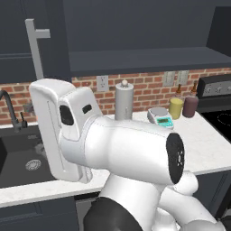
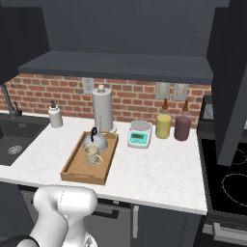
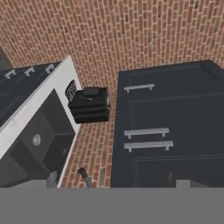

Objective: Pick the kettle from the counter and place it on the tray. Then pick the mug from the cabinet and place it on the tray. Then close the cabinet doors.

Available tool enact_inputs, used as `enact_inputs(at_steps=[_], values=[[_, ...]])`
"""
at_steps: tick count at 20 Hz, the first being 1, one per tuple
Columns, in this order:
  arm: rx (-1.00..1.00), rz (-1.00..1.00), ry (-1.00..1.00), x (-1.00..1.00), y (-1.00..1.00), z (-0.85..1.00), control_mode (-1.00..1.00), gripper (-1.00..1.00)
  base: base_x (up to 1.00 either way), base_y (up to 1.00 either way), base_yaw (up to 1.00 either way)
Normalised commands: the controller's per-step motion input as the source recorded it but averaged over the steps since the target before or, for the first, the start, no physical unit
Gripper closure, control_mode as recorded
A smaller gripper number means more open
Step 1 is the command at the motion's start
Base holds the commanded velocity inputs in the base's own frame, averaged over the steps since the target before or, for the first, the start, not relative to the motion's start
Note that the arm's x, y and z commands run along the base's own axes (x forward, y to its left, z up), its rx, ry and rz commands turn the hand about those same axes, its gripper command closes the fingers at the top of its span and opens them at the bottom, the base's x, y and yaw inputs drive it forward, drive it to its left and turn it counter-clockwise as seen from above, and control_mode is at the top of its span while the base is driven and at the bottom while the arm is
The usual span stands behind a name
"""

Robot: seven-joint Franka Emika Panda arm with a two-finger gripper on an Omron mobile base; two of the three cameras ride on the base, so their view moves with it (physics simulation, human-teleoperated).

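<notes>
My gripper's jaws stand wide, holding nothing. Away from them, the mug (image 2: 92, 155) and kettle (image 2: 95, 141) both sit on the tray (image 2: 73, 166) (two steps done, I judge); the cabinet doors (image 2: 229, 82) remain open.

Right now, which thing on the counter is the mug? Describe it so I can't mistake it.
On the white marble-like counter, find the rectangular light-brown wooden tray left of the white-and-teal scale. Two things stand in it: the cream-beige ceramic mug is nearer the front edge, open-topped with a loop handle, unlike the domed silver-grey kettle behind it.
</notes>
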Motion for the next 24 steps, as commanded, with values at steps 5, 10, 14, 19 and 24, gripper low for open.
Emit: enact_inputs(at_steps=[5,10,14,19,24], values=[[0.0,-0.21,0.0,0.23,0.37,-0.02,-1.0,-1.0,0.0,0.0,0.0],[0.0,-0.18,0.0,0.35,0.11,0.0,-1.0,-1.0,0.0,0.0,0.0],[0.0,-0.15,0.0,0.46,0.02,0.0,-1.0,-1.0,0.0,0.0,0.0],[0.0,-0.11,0.0,0.38,0.08,-0.03,-1.0,-1.0,0.0,0.0,0.0],[0.0,-0.09,0.0,0.2,0.02,-0.11,-1.0,-1.0,0.0,0.0,0.0]])
